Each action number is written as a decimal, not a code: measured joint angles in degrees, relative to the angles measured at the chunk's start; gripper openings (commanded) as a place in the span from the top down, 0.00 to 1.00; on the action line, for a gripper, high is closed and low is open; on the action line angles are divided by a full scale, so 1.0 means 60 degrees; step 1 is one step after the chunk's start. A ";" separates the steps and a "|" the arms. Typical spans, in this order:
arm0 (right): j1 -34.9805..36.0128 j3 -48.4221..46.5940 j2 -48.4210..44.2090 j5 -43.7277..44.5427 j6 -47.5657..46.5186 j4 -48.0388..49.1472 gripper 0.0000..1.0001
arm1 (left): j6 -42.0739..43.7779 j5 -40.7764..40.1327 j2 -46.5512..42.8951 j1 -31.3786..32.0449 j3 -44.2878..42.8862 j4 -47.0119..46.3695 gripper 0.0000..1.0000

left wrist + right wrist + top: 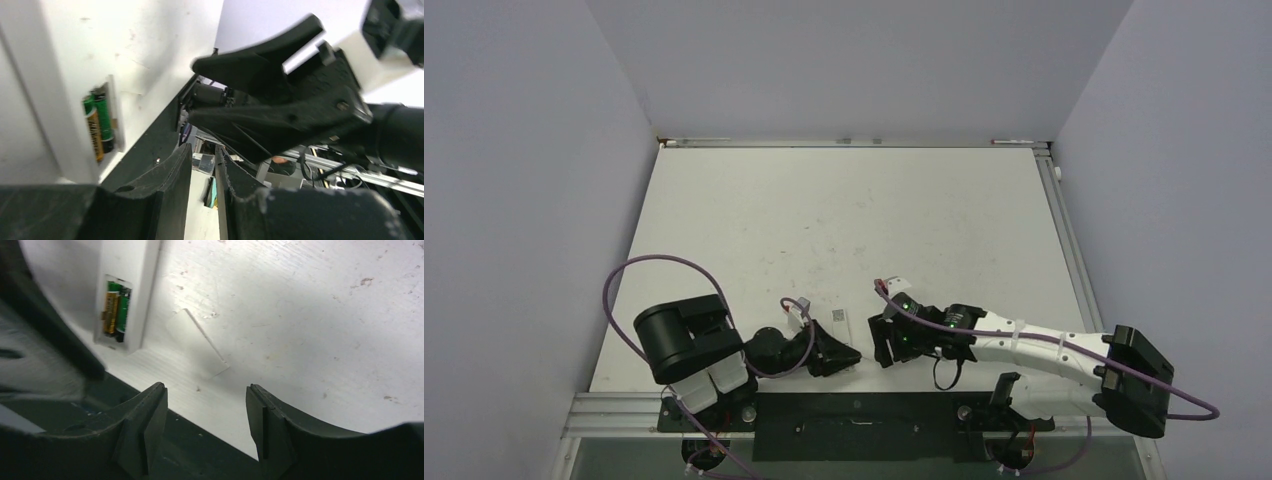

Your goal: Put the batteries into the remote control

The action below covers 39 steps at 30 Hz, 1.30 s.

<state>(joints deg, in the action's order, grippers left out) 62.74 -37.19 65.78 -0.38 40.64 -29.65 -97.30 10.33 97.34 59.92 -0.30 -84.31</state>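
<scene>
The white remote control (131, 280) lies on the table near its front edge, recess side up. The batteries (116, 307) sit side by side in the recess, one gold-orange, one green and dark. In the left wrist view the remote (60, 100) stands at the left with the batteries (97, 125) showing. My left gripper (204, 150) is beside the remote, its jaws a narrow gap apart with nothing between them. Just right of the remote, my right gripper (206, 395) hangs open and empty over the table edge. From above, the remote (838, 320) lies between the left gripper (852, 355) and the right gripper (882, 340).
A thin flat white cover plate (200, 347) lies on the table just right of the remote. The black base rail (854, 410) runs along the table's near edge. White walls enclose the table on three sides.
</scene>
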 measured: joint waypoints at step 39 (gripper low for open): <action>0.0535 -0.1209 0.3275 -0.0058 -0.2867 0.0175 0.63 | 0.4375 0.1486 -1.1373 -0.3082 -0.1949 1.6866 0.71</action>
<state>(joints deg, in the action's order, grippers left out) 65.95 -44.45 85.43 -0.73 23.44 -28.60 -71.05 19.25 29.10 41.43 -11.99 16.88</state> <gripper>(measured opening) 0.393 0.290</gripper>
